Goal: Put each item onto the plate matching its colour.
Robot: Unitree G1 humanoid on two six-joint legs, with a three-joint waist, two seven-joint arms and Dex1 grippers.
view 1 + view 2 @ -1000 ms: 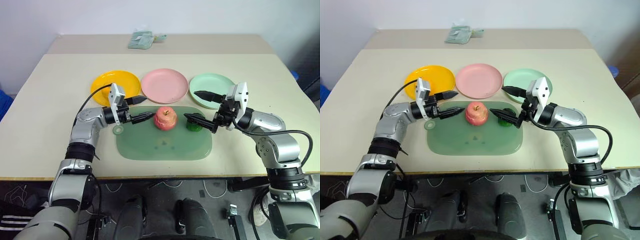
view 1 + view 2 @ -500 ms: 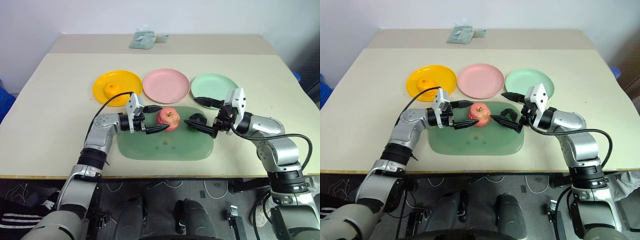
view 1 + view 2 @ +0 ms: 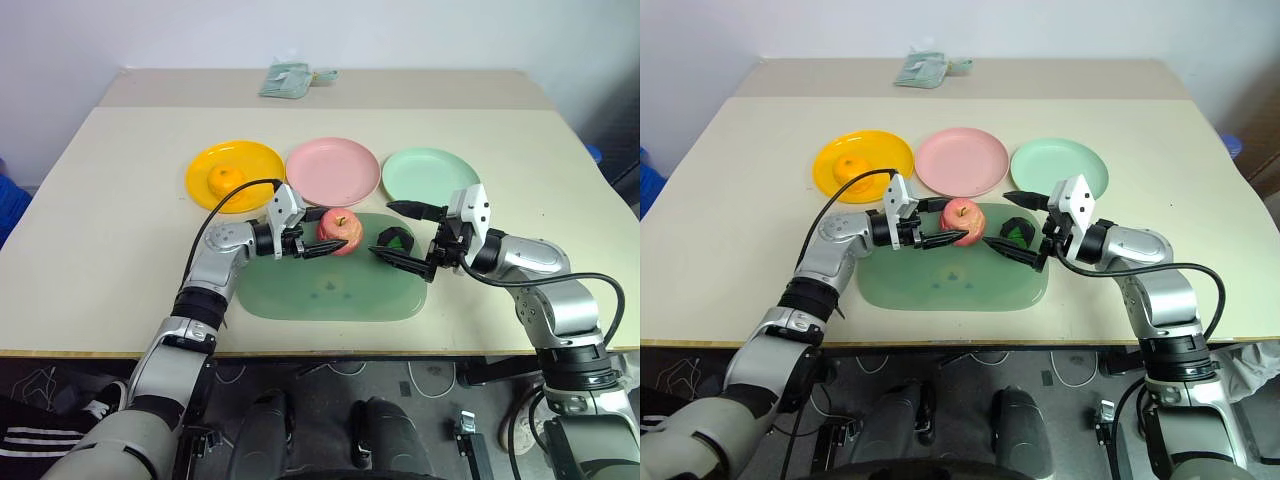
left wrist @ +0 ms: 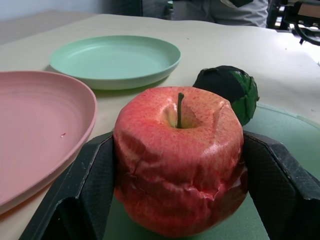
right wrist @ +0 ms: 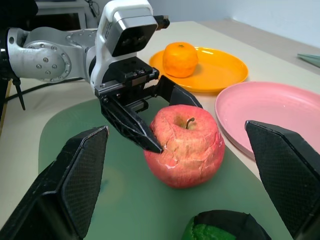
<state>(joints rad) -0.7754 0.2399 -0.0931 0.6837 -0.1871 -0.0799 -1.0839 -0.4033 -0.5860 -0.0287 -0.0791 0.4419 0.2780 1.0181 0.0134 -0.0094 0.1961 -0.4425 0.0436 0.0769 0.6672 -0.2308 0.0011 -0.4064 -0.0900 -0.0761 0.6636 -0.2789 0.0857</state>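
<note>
Beige table against a pale wall carries a translucent green mat near its front edge; there the left gripper clamps the apple, the right gripper gapes above the green lump, orange on the yellow plate

beige table, pale wall

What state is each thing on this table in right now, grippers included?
Pink-red toy apple: upright on the mat, clamped.
Left gripper: shut on the apple.
Right gripper: open, above the dark green lump, which lies on the mat.
Round orange toy fruit: on the yellow-orange plate.
Pink plate: empty.
Mint green plate: empty.
Translucent green mat: flat.
</note>
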